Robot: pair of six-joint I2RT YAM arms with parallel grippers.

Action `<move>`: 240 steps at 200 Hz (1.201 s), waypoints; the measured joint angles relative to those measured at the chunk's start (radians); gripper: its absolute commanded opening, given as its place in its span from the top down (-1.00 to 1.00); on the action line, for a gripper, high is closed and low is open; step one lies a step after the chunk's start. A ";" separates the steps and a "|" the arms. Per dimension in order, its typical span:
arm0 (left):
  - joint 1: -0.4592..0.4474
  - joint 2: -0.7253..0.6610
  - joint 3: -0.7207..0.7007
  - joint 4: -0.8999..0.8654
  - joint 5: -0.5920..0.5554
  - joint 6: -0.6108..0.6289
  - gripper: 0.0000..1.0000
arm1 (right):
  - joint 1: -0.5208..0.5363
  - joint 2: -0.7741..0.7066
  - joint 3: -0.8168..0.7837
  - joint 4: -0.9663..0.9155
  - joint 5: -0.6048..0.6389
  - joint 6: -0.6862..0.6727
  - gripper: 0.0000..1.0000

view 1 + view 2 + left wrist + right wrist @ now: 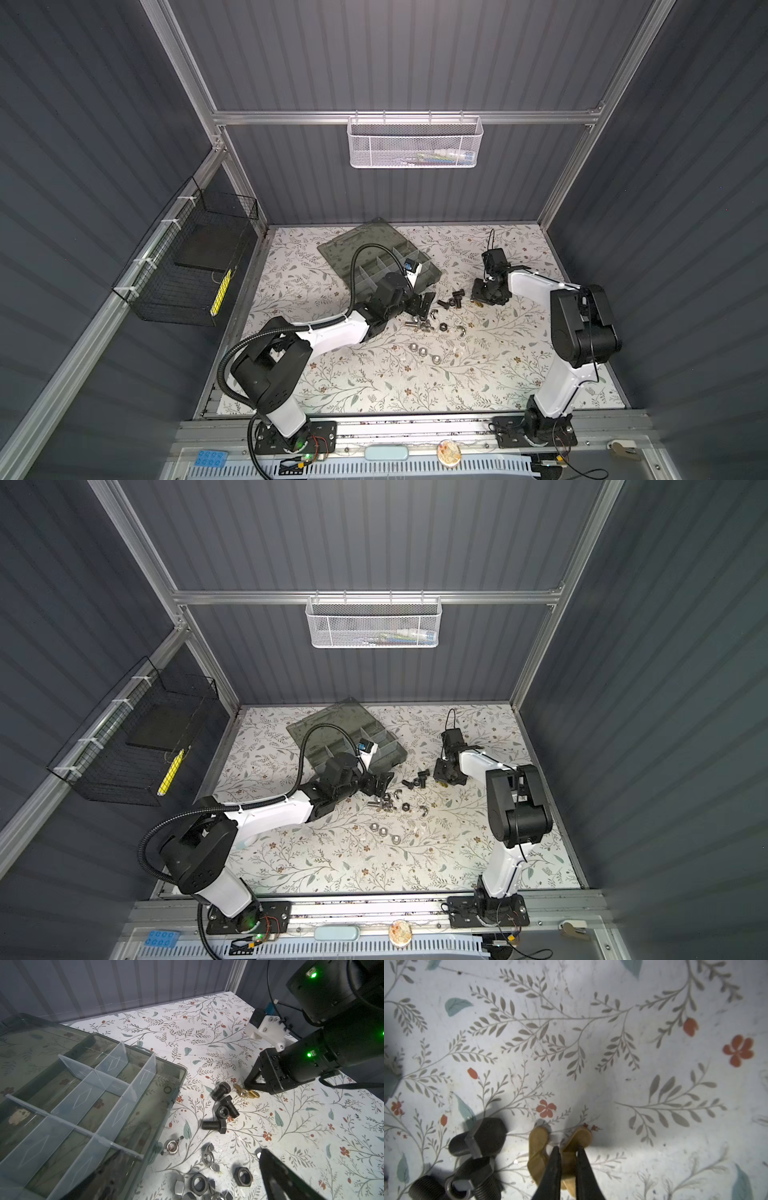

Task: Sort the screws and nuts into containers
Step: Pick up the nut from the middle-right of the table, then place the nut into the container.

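We pinch the brass wing nut (538, 1147) w/ our right gripper (568, 1150), jaws nearly closed; it lies on the table (374, 374), right of centre in a top view. Our left gripper (424, 304) hangs wide open, empty, by the nuts (422, 351), prob. staged for the next pick. Containers (432, 272) sit upper-centre.

The right gripper (568, 1148) hides the middle of the brass wing nut (538, 1138) it pinches; black bolts (483, 1136) beside it blur.

We can't read any text, brand or number anywhere. Only candidate is a small white sticker (522, 798) on the right arm (519, 812), about 3 o'clock on the table (332, 875). It's too small for us to read.
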 measured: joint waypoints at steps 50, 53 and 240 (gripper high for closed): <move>0.000 -0.008 0.000 -0.034 -0.077 0.000 -0.99 | 0.013 -0.086 -0.029 -0.018 -0.023 -0.012 0.96; 0.000 -0.010 0.000 -0.039 -0.084 0.000 -1.00 | 0.014 -0.093 -0.029 -0.018 -0.024 -0.014 0.96; 0.009 -0.229 0.037 -0.457 -0.532 -0.111 -0.99 | 0.297 0.035 0.361 0.026 -0.125 -0.013 0.97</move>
